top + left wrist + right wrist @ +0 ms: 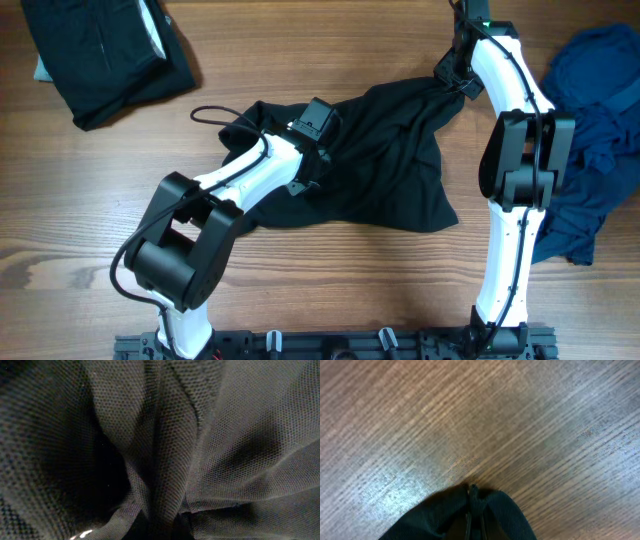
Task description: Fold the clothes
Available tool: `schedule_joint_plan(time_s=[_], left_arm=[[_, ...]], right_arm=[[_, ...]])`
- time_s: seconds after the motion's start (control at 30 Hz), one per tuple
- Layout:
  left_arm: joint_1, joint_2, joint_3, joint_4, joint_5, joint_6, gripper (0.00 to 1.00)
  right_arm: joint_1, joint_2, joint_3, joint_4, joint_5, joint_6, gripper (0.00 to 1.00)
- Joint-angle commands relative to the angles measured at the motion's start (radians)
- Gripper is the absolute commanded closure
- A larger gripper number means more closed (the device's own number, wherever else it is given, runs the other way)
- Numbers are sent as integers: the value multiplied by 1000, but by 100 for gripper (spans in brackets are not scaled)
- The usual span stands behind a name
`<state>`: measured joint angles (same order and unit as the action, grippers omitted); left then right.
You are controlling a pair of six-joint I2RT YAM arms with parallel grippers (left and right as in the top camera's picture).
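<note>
Gripping the black shirt point(395, 165) at two places, with both tools clenched on cloth.

Left gripper point(318, 122):
- Pressed down into the left-centre part of the black shirt.
- Closed on a gathered pinch of fabric.
- Fingertips buried in cloth and not visible from overhead.
- Left wrist view filled edge to edge with the shirt's black mesh weave, folds converging toward the bottom centre.

Right gripper point(447, 82):
- Closed on the far right corner of the black shirt, cloth drawn to a point there.
- Right wrist view: small bunch of black fabric point(470, 515) pinched at bottom centre, just above or resting on the bare wooden table point(520, 420); contact not discernible.

Position of the black shirt:
- Crumpled, not flat, across the middle of the table.
- Stretched between the two arms, with a loose flap hanging toward the near right.

Other garments:
- Folded black garment point(100, 55) at the far left corner, well apart from the shirt.
- Dark blue garment point(600, 130) heaped at the right edge, just beside the right arm and partly overlapped by it from overhead.
</note>
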<state>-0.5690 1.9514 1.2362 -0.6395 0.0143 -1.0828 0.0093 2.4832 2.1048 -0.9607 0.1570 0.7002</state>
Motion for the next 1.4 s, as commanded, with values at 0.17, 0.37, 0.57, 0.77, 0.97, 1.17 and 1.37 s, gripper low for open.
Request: schedule_joint_plan(time_s=[0.17, 0.37, 0.57, 0.77, 0.97, 1.17, 1.37], left_arm=[[6, -132, 20, -26, -75, 112, 96], [6, -293, 20, -39, -95, 164, 96], [6, -470, 20, -54, -108, 204, 96], [6, -620, 20, -102, -189, 213, 96], [6, -729, 20, -151, -251, 248, 96], [6, -846, 20, -163, -379, 295, 96], [6, -930, 21, -159, -420, 376, 96]], right_arm=[[-3, -180, -5, -33, -28, -47, 96], [-3, -308, -5, -58, -96, -120, 96], [-3, -415, -5, -142, -103, -136, 96], [-3, -492, -5, -234, -106, -198, 96], [-1, -610, -5, -324, -106, -203, 96], [-1, -742, -5, -362, -106, -222, 96], [-1, -835, -5, -396, -106, -230, 96]])
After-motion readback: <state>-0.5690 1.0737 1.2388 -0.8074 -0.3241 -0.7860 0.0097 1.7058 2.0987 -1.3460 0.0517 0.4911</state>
